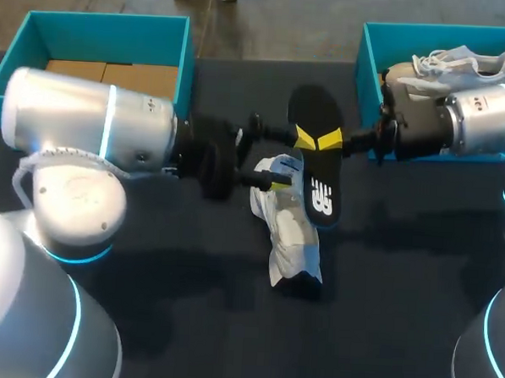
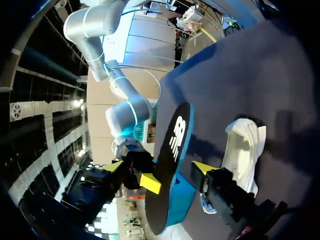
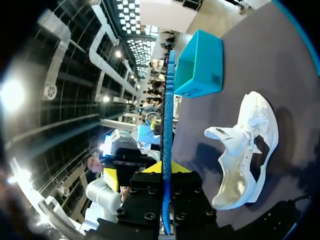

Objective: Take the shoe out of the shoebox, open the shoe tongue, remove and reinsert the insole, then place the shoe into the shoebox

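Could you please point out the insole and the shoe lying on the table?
insole (image 1: 320, 177), head view, on its black middle.
shoe (image 1: 291, 235), head view, on the middle of its white body.

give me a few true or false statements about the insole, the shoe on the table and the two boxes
1. The right end effector is shut on the black insole. True.
2. The white shoe lies in a box. False: it lies on the dark table, outside both boxes.
3. The teal box on the right holds a second white shoe. True.
4. The teal box on the left holds a shoe. False: only brown cardboard shows in it.
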`<state>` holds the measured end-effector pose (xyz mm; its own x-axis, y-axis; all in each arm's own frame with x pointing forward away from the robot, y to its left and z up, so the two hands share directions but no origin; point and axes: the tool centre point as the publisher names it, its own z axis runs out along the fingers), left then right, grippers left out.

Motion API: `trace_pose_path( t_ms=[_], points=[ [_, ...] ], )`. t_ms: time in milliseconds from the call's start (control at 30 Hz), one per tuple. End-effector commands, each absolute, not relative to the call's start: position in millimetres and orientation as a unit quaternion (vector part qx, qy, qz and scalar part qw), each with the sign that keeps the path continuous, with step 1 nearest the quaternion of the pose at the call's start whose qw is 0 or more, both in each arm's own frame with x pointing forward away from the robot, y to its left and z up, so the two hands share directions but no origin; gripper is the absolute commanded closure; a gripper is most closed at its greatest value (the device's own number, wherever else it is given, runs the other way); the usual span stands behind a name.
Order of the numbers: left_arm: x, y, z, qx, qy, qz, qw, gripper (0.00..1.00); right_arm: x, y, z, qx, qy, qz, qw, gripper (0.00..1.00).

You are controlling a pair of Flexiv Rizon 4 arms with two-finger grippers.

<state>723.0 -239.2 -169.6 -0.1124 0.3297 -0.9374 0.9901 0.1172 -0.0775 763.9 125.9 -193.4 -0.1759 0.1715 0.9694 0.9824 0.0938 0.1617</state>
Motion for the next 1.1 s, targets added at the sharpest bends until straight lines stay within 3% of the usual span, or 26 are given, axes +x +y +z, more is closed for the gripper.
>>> trace_pose_path(
  t_ms=[33, 367, 1100],
  points=[
    [721.6, -220.2, -155.2, 0.555, 0.663, -0.371, 0.338, 0.00, 766.1, 126.3, -201.4, -0.487, -0.602, -0.467, 0.426, 1.00],
    [730.2, -203.2, -135.3, 0.593, 0.709, -0.319, 0.210, 0.00, 765.6, 129.1, -218.5, -0.496, -0.596, -0.460, 0.433, 1.00],
    [760.8, -195.4, -102.8, 0.673, 0.722, -0.158, 0.027, 0.00, 766.4, 144.7, -230.7, -0.493, -0.603, -0.444, 0.443, 1.00]
  ],
)
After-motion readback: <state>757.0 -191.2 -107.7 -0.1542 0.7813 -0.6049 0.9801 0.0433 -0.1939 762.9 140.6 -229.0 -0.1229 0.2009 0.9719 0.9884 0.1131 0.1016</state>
